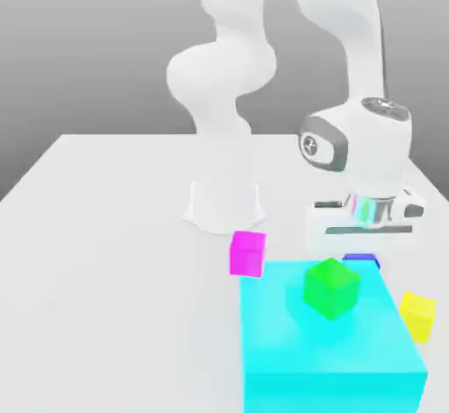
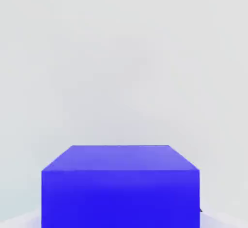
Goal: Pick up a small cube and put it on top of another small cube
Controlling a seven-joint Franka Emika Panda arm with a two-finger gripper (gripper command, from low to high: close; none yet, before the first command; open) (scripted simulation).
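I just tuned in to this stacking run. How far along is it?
Early. Done: the arm is down over the dark blue cube behind the big cyan block. In hand: the gripper has shut, apparently on that cube. Left: lifting it and setting it on another small cube, such as the magenta cube.

1. Small cubes: four – one blue cube, one magenta cube, one green cube, one yellow cube.
2. Big cyan block: one.
3. Robot arm: one.
4. Table: one.
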